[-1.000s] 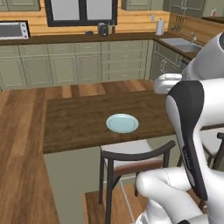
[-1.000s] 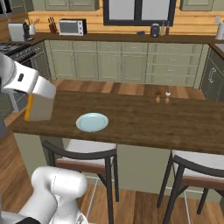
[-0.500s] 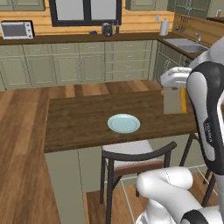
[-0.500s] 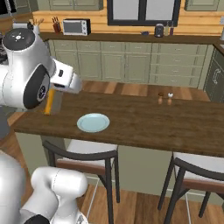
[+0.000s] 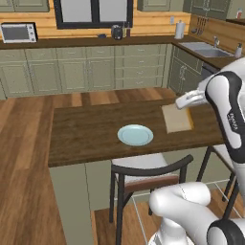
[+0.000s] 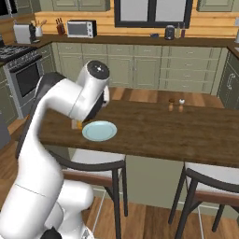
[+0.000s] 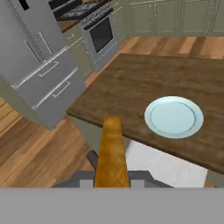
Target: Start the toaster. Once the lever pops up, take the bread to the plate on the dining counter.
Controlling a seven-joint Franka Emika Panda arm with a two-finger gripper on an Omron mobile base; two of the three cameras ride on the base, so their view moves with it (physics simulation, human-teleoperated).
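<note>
My gripper [image 5: 187, 100] is shut on the bread [image 5: 176, 118], a tan slice with a darker crust. It hangs just short of the dining counter [image 5: 86, 134], to the right of the pale blue-green plate [image 5: 135, 135]. In the hand view the bread [image 7: 111, 151] shows edge-on between the fingertips of the gripper [image 7: 111, 178], with the plate [image 7: 174, 117] ahead and to the right. From the right base view my arm covers most of the bread [image 6: 77, 124] beside the plate [image 6: 99, 130]. The silver toaster [image 6: 21, 33] stands far back on the left worktop; its lever is too small to make out.
Dark stools [image 5: 148, 168] [image 6: 211, 181] stand along the near side of the counter. Two small shakers [image 6: 176, 105] stand on its far side. A grey fridge [image 7: 39, 65] and a stove [image 7: 99, 30] lie beyond the counter's end. A microwave [image 6: 81, 29] sits on the back worktop.
The arm has swung the bread toward the dining counter, lower and closer to the plate. The views shifted slightly earlier on. The gripper stayed shut on the bread.
</note>
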